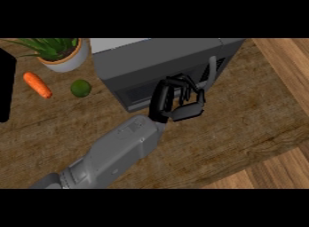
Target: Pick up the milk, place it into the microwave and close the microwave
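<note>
While the left hand [183, 104] is hovering just in front of the microwave [157, 57], which is sitting at 12 o'clock on the counter [249, 128], its fingers [176, 84] are curling in tight, and nothing is showing inside them. The milk is not showing anywhere. It may be sitting inside the microwave or hiding behind the hand, and I cannot tell which. The dark door [139, 92] is looking shut or almost shut, with a pale bar [211, 71] standing at its 3 o'clock side, just beside the fingers. I am guessing the robot is working on the closing part of the job. Some things could be going wrong from here. If the door is sitting a tiny bit open, a push landing on the edge and not the flat front could be sliding the whole microwave back instead of closing it. The curled fingers could also be catching on the bar and pulling the door open again as the arm is moving away. Over at 10 o'clock, a plant [59, 51], a carrot [37, 84] and a lime [81, 88] are resting well apart from the hand, so they are looking safe.
</note>
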You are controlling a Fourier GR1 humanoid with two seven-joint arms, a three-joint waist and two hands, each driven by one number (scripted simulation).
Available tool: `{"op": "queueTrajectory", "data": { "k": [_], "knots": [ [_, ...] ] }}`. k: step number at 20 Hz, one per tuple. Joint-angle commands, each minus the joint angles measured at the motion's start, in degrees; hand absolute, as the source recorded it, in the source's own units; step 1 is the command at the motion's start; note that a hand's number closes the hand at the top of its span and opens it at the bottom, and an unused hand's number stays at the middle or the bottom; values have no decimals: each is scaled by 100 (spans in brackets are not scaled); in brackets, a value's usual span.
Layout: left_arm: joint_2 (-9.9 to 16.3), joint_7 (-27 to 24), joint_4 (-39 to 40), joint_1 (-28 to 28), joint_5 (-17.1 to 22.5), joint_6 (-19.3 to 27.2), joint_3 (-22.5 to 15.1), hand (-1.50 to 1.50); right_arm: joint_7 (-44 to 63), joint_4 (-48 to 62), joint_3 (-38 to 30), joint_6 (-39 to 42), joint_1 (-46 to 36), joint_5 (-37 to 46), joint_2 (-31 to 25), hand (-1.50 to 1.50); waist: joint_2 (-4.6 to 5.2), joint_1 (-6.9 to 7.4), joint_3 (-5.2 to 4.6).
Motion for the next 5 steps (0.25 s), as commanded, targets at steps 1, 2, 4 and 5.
{"op": "queueTrajectory", "data": {
  "k": [1,2,4,5],
  "knots": [
    [2,155,396,-515,100,-107,169,150,-14,187,-5,87,-167,-66,-93,-150,86,15,-17],
    [2,192,415,-538,138,-76,167,150,-16,262,-37,114,-148,-76,-122,-150,68,-17,-8],
    [2,122,433,-488,168,-90,125,150,13,325,-60,139,-218,-131,-193,-150,78,-21,-17],
    [2,176,457,-523,203,-110,142,150,27,352,-84,158,-252,-157,-249,-150,75,-21,-17]
  ]
}}
